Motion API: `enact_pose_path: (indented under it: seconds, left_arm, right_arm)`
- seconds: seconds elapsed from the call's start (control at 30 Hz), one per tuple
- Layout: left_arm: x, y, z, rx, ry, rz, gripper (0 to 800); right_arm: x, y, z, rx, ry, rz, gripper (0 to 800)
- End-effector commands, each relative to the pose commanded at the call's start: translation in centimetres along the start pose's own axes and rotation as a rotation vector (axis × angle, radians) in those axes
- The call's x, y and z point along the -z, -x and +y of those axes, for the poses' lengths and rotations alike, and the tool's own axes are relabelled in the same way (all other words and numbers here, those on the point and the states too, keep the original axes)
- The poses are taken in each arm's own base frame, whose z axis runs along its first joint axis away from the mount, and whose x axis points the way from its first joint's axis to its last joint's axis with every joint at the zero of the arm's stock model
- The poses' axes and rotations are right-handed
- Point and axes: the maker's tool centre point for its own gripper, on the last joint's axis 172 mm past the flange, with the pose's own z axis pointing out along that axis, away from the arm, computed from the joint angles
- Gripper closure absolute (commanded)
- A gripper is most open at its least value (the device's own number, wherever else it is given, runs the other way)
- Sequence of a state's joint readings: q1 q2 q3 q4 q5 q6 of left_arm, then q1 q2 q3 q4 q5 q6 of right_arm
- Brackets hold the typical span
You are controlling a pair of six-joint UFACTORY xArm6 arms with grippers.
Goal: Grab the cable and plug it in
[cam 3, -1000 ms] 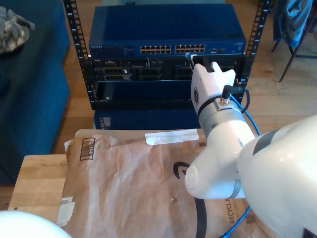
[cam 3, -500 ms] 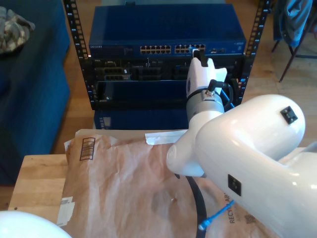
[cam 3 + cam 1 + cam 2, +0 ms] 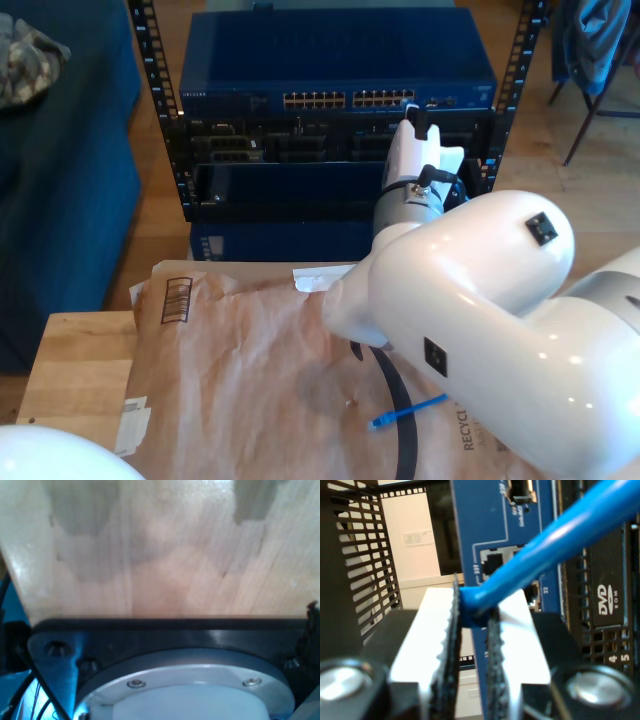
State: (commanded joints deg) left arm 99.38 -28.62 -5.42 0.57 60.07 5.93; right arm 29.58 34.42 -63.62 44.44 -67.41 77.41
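My second claw [image 3: 472, 630] pinches the cable [image 3: 535, 555] just short of the blue switch's [image 3: 335, 70] ports [image 3: 492, 562]; a straight, level push should seat the plug best, while my first claw's state cannot be told above the wooden desk [image 3: 165, 555].

Exterior view overlooks rack [image 3: 335, 100] (second wrist view close, probably same panel)

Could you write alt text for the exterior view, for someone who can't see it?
A white robot arm reaches its gripper up to the port row of a blue network switch in a rack. A blue cable end lies on brown paper below.
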Motion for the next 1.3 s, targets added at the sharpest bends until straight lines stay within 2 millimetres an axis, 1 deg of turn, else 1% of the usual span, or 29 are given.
enact_pose_path:
  seconds: [0.07,0.17,0.3,0.37,0.47,0.73,0.93,1.17,1.3]
  left_arm:
    - [0.0,0.0,0.0,0.0,0.0,0.0,0]
    - [0.0,0.0,0.0,0.0,0.0,0.0,0]
    - [0.0,0.0,0.0,0.0,0.0,0.0,0]
    - [0.0,0.0,0.0,0.0,0.0,0.0,0]
    - [0.0,0.0,0.0,0.0,0.0,0.0,0]
    - [0.0,0.0,0.0,0.0,0.0,0.0,0]
    - [0.0,0.0,0.0,0.0,0.0,0.0,0]
    - [0.0,0.0,0.0,0.0,0.0,0.0,0]
    - [0.0,0.0,0.0,0.0,0.0,0.0,0]
  right_arm:
    - [-0.2,-0.3,-0.3,-0.004,-0.01,0.008,800]
    - [-0.6,-0.6,-0.1,-0.004,-0.012,0.015,800]
    - [-0.9,-0.2,-0.1,-0.008,-0.018,0.013,800]
    - [-1.3,0.1,-0.4,-0.017,-0.029,0.011,800]
    - [-1.5,0.2,0.0,-0.013,-0.026,0.011,800]
    - [-2.0,-0.6,0.4,-0.01,-0.025,0.025,800]
    - [-2.0,-0.5,0.2,-0.013,-0.028,0.025,800]
    - [-2.1,-0.5,0.7,-0.008,-0.023,0.024,800]
    - [-2.6,-0.1,1.0,-0.013,-0.03,0.023,800]
